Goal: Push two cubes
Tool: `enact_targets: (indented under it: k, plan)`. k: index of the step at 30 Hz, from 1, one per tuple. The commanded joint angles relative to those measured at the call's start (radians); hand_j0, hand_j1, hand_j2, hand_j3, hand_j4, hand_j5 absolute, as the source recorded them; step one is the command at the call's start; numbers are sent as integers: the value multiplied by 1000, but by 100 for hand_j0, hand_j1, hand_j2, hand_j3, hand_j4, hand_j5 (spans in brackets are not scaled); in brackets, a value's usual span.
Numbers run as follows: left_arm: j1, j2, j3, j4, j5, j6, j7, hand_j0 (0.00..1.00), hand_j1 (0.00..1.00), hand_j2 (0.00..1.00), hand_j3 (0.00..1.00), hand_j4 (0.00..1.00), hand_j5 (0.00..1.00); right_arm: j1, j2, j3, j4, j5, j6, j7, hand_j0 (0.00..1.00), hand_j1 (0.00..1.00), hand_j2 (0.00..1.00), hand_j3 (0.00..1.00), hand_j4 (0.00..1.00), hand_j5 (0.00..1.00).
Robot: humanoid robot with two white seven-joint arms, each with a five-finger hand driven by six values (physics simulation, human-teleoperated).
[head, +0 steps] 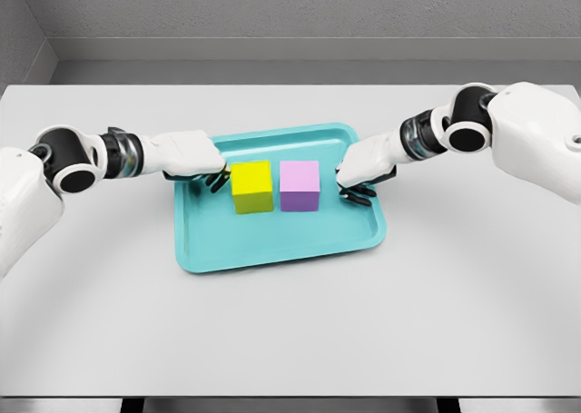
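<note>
Though searched for, no writing, brand or label legible on anything. Inside the tray [272, 254], toward its far half: yellow cube [251, 186] on the left, purple cube [299, 185] on the right, side by side with a narrow gap, both flat on the tray floor. Left hand [192, 159] over the tray's left rim, fingers [216, 179] curled downward and close together, tips just beside the yellow cube's left face; contact impossible to tell. Right hand [368, 170] over the tray's right rim, fingers [356, 193] likewise curled, near the purple cube's right face with tray floor showing between. Nothing gripped by either. Tray near the middle of the white table [290, 331]; grey wall beyond the far edge.
</note>
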Motion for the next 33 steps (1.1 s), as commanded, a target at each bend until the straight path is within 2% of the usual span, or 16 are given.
enact_targets:
  k: [1,9,16,20,25,27,28,30,33]
  plan:
    - [0,-2,-7,3,-7,-8,0,31,31,31,31,31,31,0,5,6,-1,-6,-3,6,13,13,13,13,13,13]
    - [-14,-29,-24,12,-6,-8,0,31,31,31,31,31,31,0,41,7,21,-8,-3,6,13,13,13,13,13,13]
    - [-23,-29,-33,12,-4,-8,0,31,31,31,31,31,31,-2,43,7,21,-8,-3,6,13,13,13,13,13,13]
    - [-18,-16,-33,11,5,-8,0,31,31,31,31,31,31,-9,29,7,19,-6,-3,6,13,13,13,13,13,13]
    - [-23,1,-22,3,24,-8,0,31,31,31,31,31,31,-58,-12,13,10,-5,-3,6,14,14,14,14,14,14]
    - [-34,24,-21,-17,56,-8,0,31,31,31,31,31,31,-69,-32,15,7,-3,-3,6,14,14,14,14,14,14]
    - [-43,58,-22,-48,90,-8,0,31,31,31,31,31,31,-78,-63,13,-1,-3,-3,6,14,14,14,14,14,14]
    - [-43,171,-18,-118,157,-8,0,31,31,31,31,31,31,-86,-118,0,-4,-2,-3,6,18,18,18,18,18,18]
    - [-32,328,28,-195,237,-8,0,40,40,40,40,40,40,-66,-250,-109,15,1,-3,6,43,43,43,43,43,43]
